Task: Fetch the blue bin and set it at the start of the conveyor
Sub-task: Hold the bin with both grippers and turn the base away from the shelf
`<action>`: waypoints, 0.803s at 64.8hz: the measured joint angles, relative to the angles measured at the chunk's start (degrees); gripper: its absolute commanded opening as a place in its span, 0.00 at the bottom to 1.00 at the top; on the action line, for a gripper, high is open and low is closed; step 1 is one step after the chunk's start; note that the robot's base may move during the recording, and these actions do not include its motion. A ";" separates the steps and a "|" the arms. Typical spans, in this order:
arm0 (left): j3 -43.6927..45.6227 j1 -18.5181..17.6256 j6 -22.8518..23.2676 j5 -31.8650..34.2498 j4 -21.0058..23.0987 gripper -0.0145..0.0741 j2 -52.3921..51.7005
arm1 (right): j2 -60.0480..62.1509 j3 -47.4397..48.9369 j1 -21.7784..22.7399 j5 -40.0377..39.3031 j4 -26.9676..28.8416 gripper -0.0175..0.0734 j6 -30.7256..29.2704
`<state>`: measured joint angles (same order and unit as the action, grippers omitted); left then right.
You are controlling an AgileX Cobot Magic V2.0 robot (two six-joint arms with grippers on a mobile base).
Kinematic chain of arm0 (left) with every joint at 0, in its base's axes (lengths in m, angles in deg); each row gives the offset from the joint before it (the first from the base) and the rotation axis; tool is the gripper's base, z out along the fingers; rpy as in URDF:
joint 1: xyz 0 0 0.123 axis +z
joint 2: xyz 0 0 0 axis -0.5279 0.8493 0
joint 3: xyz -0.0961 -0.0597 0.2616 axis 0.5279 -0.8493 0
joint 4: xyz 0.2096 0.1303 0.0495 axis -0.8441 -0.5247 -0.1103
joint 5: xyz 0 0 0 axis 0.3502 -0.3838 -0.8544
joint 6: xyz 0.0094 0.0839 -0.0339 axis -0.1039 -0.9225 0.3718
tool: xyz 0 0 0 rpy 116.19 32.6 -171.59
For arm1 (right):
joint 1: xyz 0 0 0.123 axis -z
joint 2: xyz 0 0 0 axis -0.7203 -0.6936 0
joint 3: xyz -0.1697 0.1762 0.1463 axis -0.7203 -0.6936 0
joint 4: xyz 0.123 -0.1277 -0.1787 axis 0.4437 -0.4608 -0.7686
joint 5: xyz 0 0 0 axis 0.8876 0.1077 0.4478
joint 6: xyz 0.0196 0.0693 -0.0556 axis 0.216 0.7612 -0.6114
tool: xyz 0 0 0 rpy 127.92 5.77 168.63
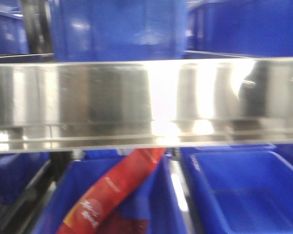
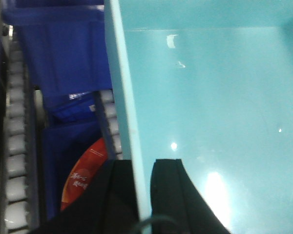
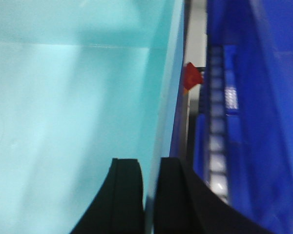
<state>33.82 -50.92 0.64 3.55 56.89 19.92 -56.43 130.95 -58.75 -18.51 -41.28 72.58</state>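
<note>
The left gripper (image 2: pixel 142 165) and right gripper (image 3: pixel 151 163) have jaws clamped on the blue bin (image 2: pixel 210 97). One arm pulling faster could twist it loose.

- Shelf rail (image 1: pixel 146 102) — bright stainless steel, blurred, spans the full width of the front view.
- Upper level: dark blue bins (image 1: pixel 117 29) stand just behind the rail.
- Lower level: left bin (image 1: pixel 58 195), dark blue, holds a red packet (image 1: pixel 117 185); right bin (image 1: pixel 244 190), dark blue, stands just beside it.
- Roller tracks (image 2: pixel 17 146) — pale rollers in rows, carrying dark blue bins in the left wrist view.
</note>
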 measured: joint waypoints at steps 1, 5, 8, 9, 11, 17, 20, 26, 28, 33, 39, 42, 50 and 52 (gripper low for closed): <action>0.00 0.00 0.00 0.00 0.00 0.04 0.00 | 0.00 0.00 0.00 0.00 0.00 0.02 0.00; 0.00 0.00 0.00 0.00 0.00 0.04 0.00 | 0.00 0.00 0.00 0.00 0.00 0.02 0.00; 0.00 0.00 0.00 0.00 -0.11 0.04 0.00 | 0.00 0.00 0.00 0.00 0.00 0.02 0.00; 0.00 0.00 0.00 0.00 -0.11 0.04 0.00 | 0.00 0.00 0.00 0.00 0.00 0.02 0.00; 0.00 0.00 0.00 0.00 -0.11 0.04 0.00 | 0.00 0.00 0.00 0.00 0.00 0.02 0.00; 0.00 0.00 0.00 0.00 -0.11 0.04 0.00 | 0.00 0.00 0.00 0.00 0.00 0.02 0.00; 0.00 0.00 0.00 0.00 -0.11 0.04 0.00 | 0.00 0.00 0.00 0.00 0.00 0.02 0.00; 0.00 0.00 0.00 0.00 -0.11 0.04 0.00 | 0.00 0.00 0.00 0.00 0.00 0.02 0.00; 0.00 0.00 0.00 0.00 -0.11 0.04 0.00 | 0.00 0.00 0.00 0.00 0.00 0.02 0.00; 0.00 0.00 0.00 0.00 -0.11 0.04 0.00 | 0.00 0.00 0.00 0.00 0.00 0.02 0.03; 0.00 0.00 0.00 0.00 -0.11 0.04 0.00 | 0.00 0.00 0.00 0.00 0.00 0.02 0.03; 0.00 0.00 0.00 0.00 -0.21 0.04 0.00 | 0.00 0.00 0.00 0.00 0.00 0.02 0.03; 0.00 0.00 0.00 0.00 -0.21 0.04 0.00 | 0.00 0.00 0.00 0.00 0.00 0.02 0.03; 0.00 0.00 0.00 0.04 -0.21 0.04 0.00 | 0.00 0.00 0.00 0.00 0.00 0.02 0.03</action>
<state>33.82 -50.92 0.64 3.59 56.67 19.92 -56.43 130.95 -58.75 -18.51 -41.28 72.60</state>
